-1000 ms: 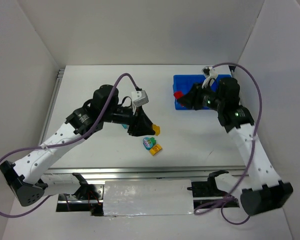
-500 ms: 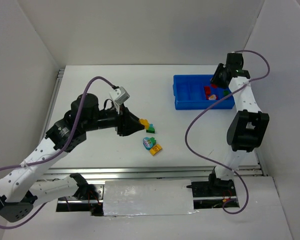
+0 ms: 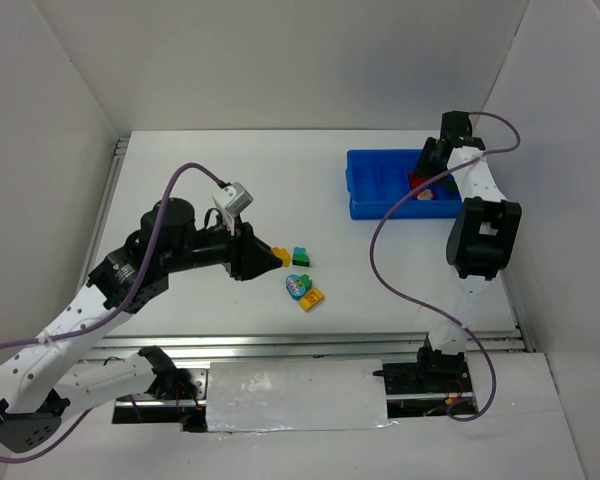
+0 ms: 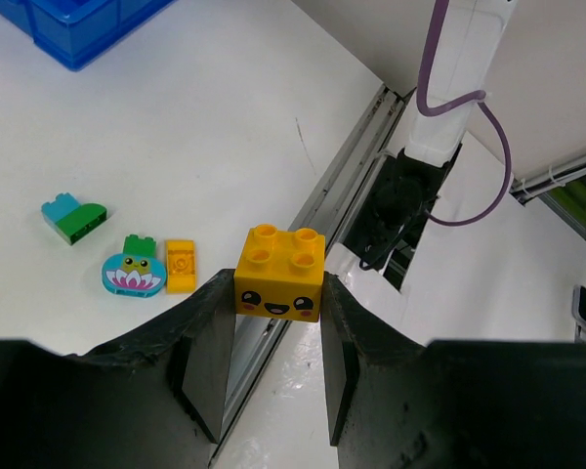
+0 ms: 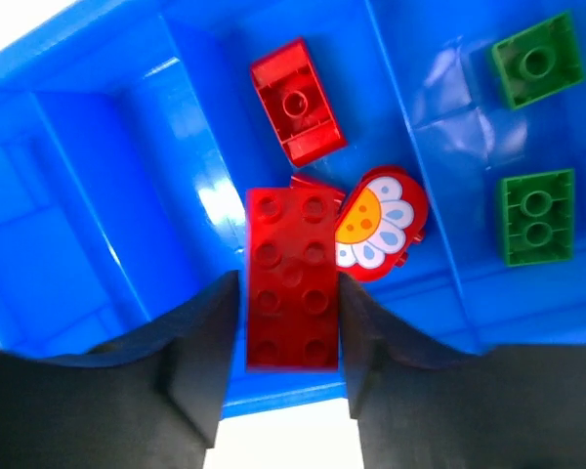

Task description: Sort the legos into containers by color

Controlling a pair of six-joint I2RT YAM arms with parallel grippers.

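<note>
since a second ago the right arm has swung off its place across the tray (image 3: 375, 208) and reaches it from the right end, while the left arm has drawn back toward its base. left gripper (image 4: 278, 298) has its fingers (image 4: 207, 342) set narrow, pressed on both sides of a yellow brick (image 4: 278, 274) with a smiling face, studs up, held clear of the table (image 4: 205, 127). off to the left of those fingers, on the table, an orange tile (image 4: 181, 266) lies just beside a round flower piece (image 4: 134, 272), with a green and cyan brick (image 4: 73, 217) farther out. right gripper (image 5: 291, 322) is closed to the width of a long red brick (image 5: 293, 278), a finger on each long side, above a tray compartment. past those fingertips in that compartment lie a small red brick (image 5: 298, 101) and a red flower piece (image 5: 381, 223), which sits at the held brick's right edge. two green bricks (image 5: 537, 61) lie in the compartment right of the fingers.
</note>
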